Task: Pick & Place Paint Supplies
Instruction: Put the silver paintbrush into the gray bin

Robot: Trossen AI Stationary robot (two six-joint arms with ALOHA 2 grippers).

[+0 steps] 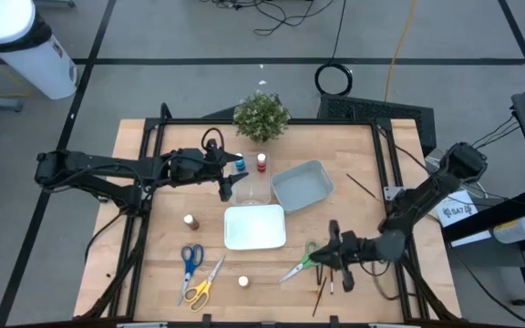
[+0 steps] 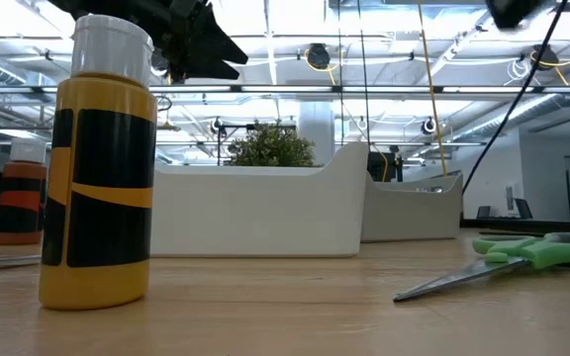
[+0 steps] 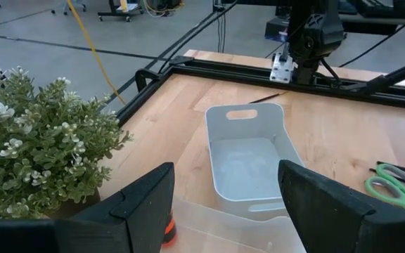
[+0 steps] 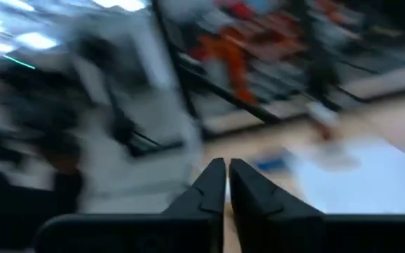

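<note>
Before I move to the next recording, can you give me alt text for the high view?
Overhead view of a wooden table: the left gripper, open, hovers by the clear tray, and the right gripper, shut, is beside the green scissors. White tray, grey tray, plant, bottles and more scissors lie around.

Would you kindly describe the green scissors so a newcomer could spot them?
Start at the white tray in the table's middle. Just right of it, by the right gripper, lie the green scissors; the blue scissors and yellow scissors lie left of the tray.
</note>
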